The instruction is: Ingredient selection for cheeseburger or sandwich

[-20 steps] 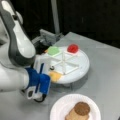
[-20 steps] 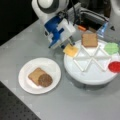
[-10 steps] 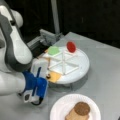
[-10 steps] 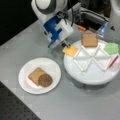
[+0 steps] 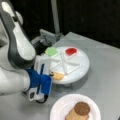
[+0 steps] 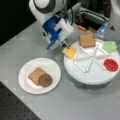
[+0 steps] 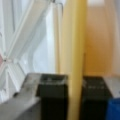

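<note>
The pincer [image 6: 67, 46] sits at the rim of the divided white tray [image 6: 87, 75], and its two dark pads [image 7: 53, 92] are clamped on the edge of the yellow cheese square [image 6: 70, 52]. The wrist view shows the cheese [image 7: 72, 50] standing as a thin yellow strip squeezed between the pads, with the tray's white dividers off to the side. In a front view the cheese [image 5: 58, 75] sticks out just past the fingertips, over the tray's nearest compartment; whether it is lifted clear of the tray floor or touching it cannot be told.

Beyond the pincer, deeper in the tray, lie the pieces not yet used: a toast square [image 6: 86, 40] in the compartment just beside the cheese, and on the far side the green leaf piece [image 6: 109, 46] and the red disc [image 6: 111, 64], each in its own compartment.

Away from the pincer, on the bench [image 6: 75, 105], stands the paper plate [image 6: 27, 85]. On it lies the other toast square [image 6: 35, 75] with the round brown patty [image 6: 45, 80] resting on one corner of it. So the sandwich has its base and its patty; the cheese is in the grip and not yet on the stack, and the top toast is in the tray.
</note>
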